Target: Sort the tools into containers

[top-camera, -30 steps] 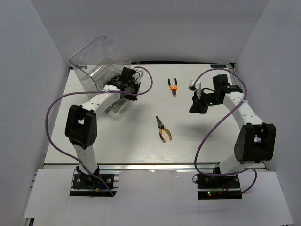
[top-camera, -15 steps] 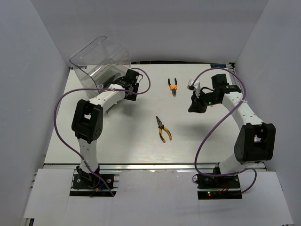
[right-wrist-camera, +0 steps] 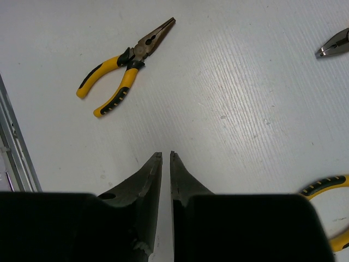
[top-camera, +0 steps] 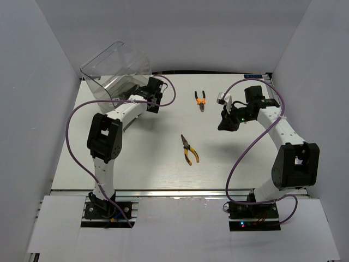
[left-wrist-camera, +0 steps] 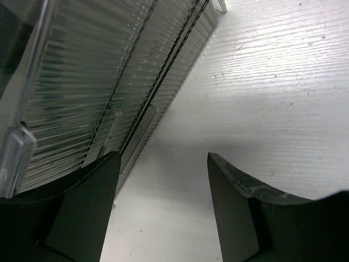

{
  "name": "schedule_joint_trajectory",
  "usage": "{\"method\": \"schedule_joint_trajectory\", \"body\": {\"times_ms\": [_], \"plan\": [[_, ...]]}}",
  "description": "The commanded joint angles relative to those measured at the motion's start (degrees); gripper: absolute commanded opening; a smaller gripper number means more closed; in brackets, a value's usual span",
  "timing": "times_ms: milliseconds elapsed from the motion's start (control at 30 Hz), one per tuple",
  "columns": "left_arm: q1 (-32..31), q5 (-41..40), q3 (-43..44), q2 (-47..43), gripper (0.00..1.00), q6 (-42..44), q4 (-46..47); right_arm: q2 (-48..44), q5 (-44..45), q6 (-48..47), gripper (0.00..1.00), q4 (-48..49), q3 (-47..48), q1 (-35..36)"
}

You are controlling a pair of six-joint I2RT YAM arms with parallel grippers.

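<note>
The clear container (top-camera: pixel 116 73) stands at the back left, and its ribbed drawer fronts (left-wrist-camera: pixel 103 82) fill the left of the left wrist view. My left gripper (top-camera: pixel 154 90) (left-wrist-camera: pixel 162 158) is open right beside those drawers, with only bare table between its fingers. Orange-handled pliers (top-camera: pixel 200 101) lie at the back middle. Yellow-handled pliers (top-camera: pixel 189 149) (right-wrist-camera: pixel 126 68) lie mid-table. My right gripper (top-camera: pixel 226 123) (right-wrist-camera: pixel 166 154) hangs shut over the table, holding nothing. A yellow handle of another pair of pliers (right-wrist-camera: pixel 327 188) shows just to its right.
White walls enclose the table on three sides. A metal rail (top-camera: pixel 174 192) runs along the near edge. Purple cables (top-camera: pixel 70 131) loop beside both arms. A grey plier tip (right-wrist-camera: pixel 334 43) pokes into the right wrist view's upper right corner.
The left gripper has opened and shifted a little toward the back left beside the drawers, while its elbow has swung closer to the container. The right arm has hardly moved.
</note>
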Motion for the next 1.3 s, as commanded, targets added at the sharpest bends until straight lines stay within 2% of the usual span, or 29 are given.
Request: {"method": "schedule_joint_trajectory", "body": {"times_ms": [0, 100, 167, 200, 300, 333, 400, 467, 533, 567, 633, 667, 767, 800, 867, 900, 933, 967, 1000, 1033, 1133, 1267], "plan": [[0.1, 0.0, 2.0, -3.3, 0.76, 0.7, 0.2, -1.5, -0.7, -0.3, 0.18, -0.1, 0.1, 0.3], [0.1, 4.9, -0.1, -5.6, 0.75, 0.0, -0.1, -1.7, -0.8, -0.3, 0.18, -0.4, 0.1, 0.3], [0.1, 10.7, -1.8, -8.5, 0.70, -0.7, 0.1, -1.5, -1.6, -0.1, 0.18, -0.7, 0.0, 0.3], [0.1, 12.7, -3.6, -10.7, 0.61, -0.8, 0.2, -1.3, -2.4, 0.4, 0.18, -0.7, -0.2, 0.5], [0.1, 17.8, -7.1, -13.7, 0.43, -2.8, 0.9, -0.6, -3.4, 1.3, 0.18, -0.2, -0.6, 1.5], [0.1, 18.1, -7.8, -14.5, 0.26, -4.4, 0.9, -0.2, -4.2, 2.6, 0.18, 0.1, -0.6, 2.0], [0.2, 19.9, -9.3, -17.4, 0.14, -7.8, 0.7, 1.2, -5.1, 4.6, 0.20, 2.0, -0.1, 3.4], [0.3, 21.2, -12.2, -22.1, 0.08, -9.9, 0.4, 4.0, -7.1, 10.3, 0.20, 5.5, 1.5, 4.4], [0.8, 23.4, -16.2, -26.1, 0.08, -14.4, 0.6, 7.9, -8.1, 16.1, 0.21, 9.2, 2.9, 6.7], [1.0, 24.1, -17.6, -30.5, 0.09, -15.3, 0.6, 9.7, -8.3, 22.4, 0.21, 13.0, 4.8, 7.7], [1.8, 26.0, -21.7, -35.0, 0.15, -19.0, 0.5, 15.1, -7.8, 28.6, 0.22, 16.6, 7.3, 11.0], [2.2, 26.4, -23.1, -39.8, 0.28, -20.9, 0.5, 17.2, -7.2, 34.5, 0.24, 18.2, 10.5, 13.6], [3.4, 26.3, -27.1, -46.3, 0.44, -24.6, 0.1, 25.4, -7.2, 43.0, 0.33, 24.5, 17.8, 17.0], [3.8, 25.3, -27.8, -49.8, 0.53, -25.1, -1.2, 29.6, -8.2, 49.9, 0.35, 28.6, 19.7, 18.8], [4.0, 22.3, -28.3, -52.7, 0.63, -27.6, -3.6, 33.7, -9.9, 58.1, 0.43, 33.8, 25.0, 20.8], [4.1, 21.2, -28.4, -55.6, 0.65, -28.3, -4.3, 35.7, -10.5, 67.0, 0.47, 37.2, 26.5, 21.3], [4.2, 19.5, -28.6, -57.0, 0.66, -30.4, -4.8, 40.0, -10.8, 72.2, 0.52, 44.9, 27.8, 21.8], [4.2, 18.6, -28.8, -58.4, 0.68, -31.0, -5.8, 42.3, -11.7, 78.0, 0.53, 50.1, 30.3, 22.5], [4.2, 18.0, -29.2, -60.9, 0.70, -31.7, -6.0, 46.9, -12.0, 89.1, 0.54, 59.5, 31.7, 22.8], [4.2, 17.3, -29.5, -62.0, 0.70, -32.6, -6.5, 49.3, -11.5, 92.3, 0.58, 60.7, 33.9, 23.2], [4.2, 15.2, -31.3, -65.6, 0.71, -36.5, -9.5, 57.5, -9.8, 91.4, 0.66, 58.8, 46.8, 26.1], [4.2, 14.5, -33.5, -70.7, 0.73, -40.1, -11.6, 61.8, -4.8, 96.4, 0.73, 68.7, 48.8, 27.7]]}}
